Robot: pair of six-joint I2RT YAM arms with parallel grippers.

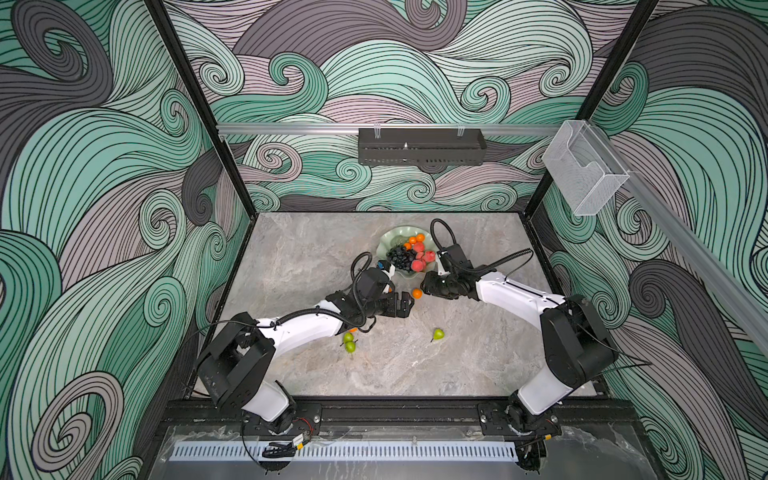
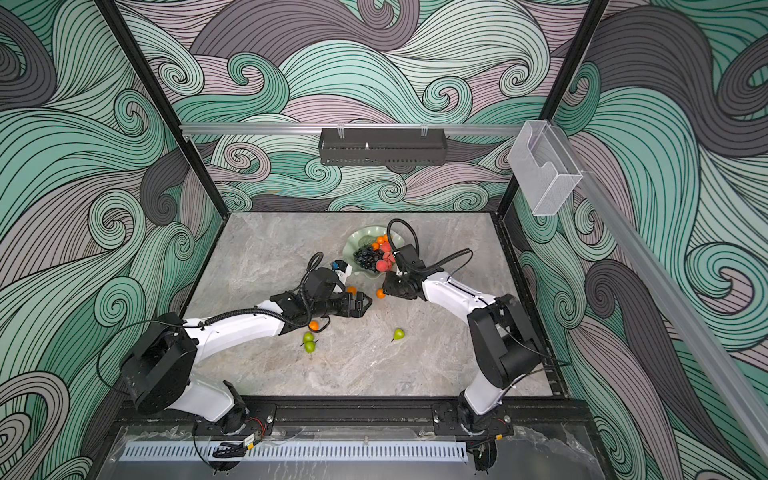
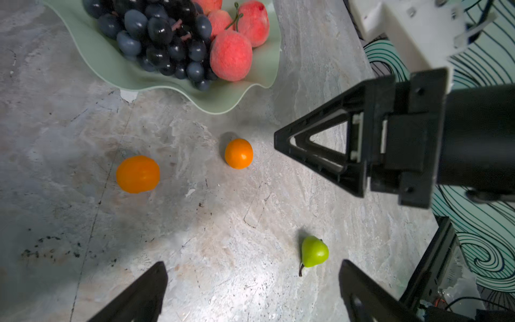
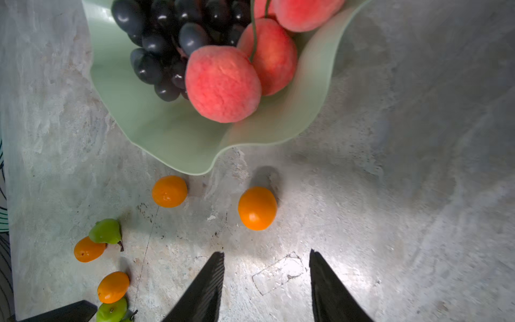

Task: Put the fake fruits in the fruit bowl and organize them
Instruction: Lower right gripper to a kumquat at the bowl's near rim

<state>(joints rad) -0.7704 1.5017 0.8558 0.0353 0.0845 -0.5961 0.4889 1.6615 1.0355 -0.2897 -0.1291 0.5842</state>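
left tool (image 3: 253, 266) spread wide, empty | right tool (image 4: 266, 252) half-spread, apparently empty, near orange (image 4: 257, 208)

A robotics lab test cell is shown: a marble-look tabletop (image 1: 316, 257) is enclosed by swirl-printed panels (image 1: 374, 83) held in black frame posts (image 1: 195, 99). Two robot arms (image 1: 299, 328) are mounted on a rail (image 1: 395, 411) at the near edge. A black tray (image 1: 419, 147) is hung on the far wall and a clear bin (image 1: 586, 170) on the right.

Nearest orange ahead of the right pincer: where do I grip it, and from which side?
Across its widest middle, straight ahead from the open right pincer: the orange is round, lies alone on the table, clear of the fruit bowl.
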